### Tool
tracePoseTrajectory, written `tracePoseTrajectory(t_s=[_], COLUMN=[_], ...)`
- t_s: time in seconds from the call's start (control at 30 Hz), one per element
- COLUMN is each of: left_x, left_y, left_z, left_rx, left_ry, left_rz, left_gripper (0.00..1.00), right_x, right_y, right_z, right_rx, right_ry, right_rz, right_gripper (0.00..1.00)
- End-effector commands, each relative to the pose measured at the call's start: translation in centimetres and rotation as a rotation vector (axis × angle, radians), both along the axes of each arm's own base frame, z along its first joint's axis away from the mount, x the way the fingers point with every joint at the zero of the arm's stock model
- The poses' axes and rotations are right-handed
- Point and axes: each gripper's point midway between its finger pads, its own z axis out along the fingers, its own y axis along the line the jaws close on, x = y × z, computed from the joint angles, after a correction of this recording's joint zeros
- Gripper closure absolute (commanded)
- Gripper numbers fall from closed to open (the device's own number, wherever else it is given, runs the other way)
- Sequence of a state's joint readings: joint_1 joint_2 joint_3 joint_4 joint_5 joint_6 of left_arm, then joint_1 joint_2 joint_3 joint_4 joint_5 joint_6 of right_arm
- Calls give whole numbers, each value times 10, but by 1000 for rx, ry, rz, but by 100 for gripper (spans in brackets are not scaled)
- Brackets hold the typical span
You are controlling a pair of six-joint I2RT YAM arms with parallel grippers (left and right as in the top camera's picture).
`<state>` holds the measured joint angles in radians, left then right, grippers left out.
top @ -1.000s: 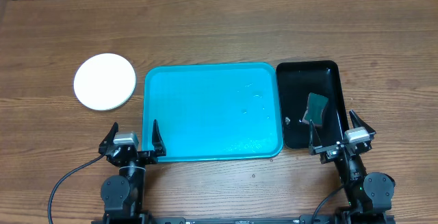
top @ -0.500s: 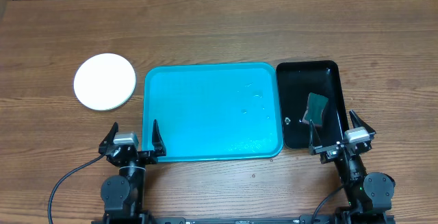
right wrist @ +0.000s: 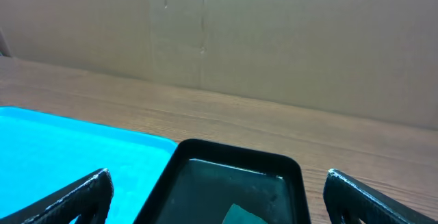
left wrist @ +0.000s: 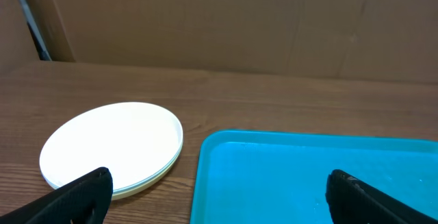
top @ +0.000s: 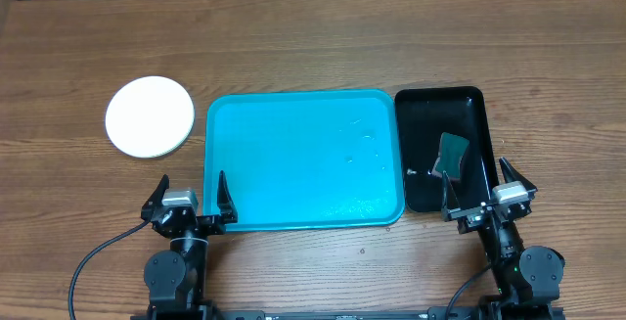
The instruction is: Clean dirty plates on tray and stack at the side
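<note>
The plates [top: 150, 115] lie in one stack on the wood left of the tray, a white one on top. In the left wrist view the plates [left wrist: 113, 145] show a pale greenish rim under the white one. The turquoise tray [top: 303, 159] holds nothing but a few water drops. My left gripper [top: 190, 196] stands open at the tray's near left corner, its jaws spanning the tray [left wrist: 287, 176] edge and the bare wood beside it. At the near end of the black tray my right gripper [top: 482, 191] is open too, with nothing in it.
A glossy black tray [top: 430, 124] touches the turquoise tray's right side and holds a dark green sponge [top: 452, 154]. The right wrist view shows the black tray [right wrist: 236, 159] rim and a corner of the sponge [right wrist: 243, 215]. Brown cardboard walls the table's far side.
</note>
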<state>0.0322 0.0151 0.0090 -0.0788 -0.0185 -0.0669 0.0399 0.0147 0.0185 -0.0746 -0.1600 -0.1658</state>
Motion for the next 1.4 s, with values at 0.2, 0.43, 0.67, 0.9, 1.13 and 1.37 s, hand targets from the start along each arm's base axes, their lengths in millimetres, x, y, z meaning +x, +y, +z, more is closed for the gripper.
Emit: tracePoseTrajectory(t_s=[0.2,0.43,0.67,0.9,1.13,1.37], left_x=[0,0,0,0,0,0], left_y=[-4,-4,-4,-4,-4,-4], left_z=[1,1,1,1,1,1], left_rx=[10,10,10,10,10,10], left_ry=[-8,-8,-8,-8,-8,-8], left_rz=[-21,-21,-21,-21,-21,-21], left_gripper=[0,0,0,0,0,0], right_x=[1,2,2,2,2,2], right_y=[-10,-12,-12,-12,-12,-12], right_z=[-1,-1,-1,-1,-1,-1], right_rx=[-7,-7,-7,-7,-7,-7], right_ry=[-7,-7,-7,-7,-8,-7], right_rz=[-40,-50,-50,-50,-50,-50], right_gripper=[0,0,0,0,0,0])
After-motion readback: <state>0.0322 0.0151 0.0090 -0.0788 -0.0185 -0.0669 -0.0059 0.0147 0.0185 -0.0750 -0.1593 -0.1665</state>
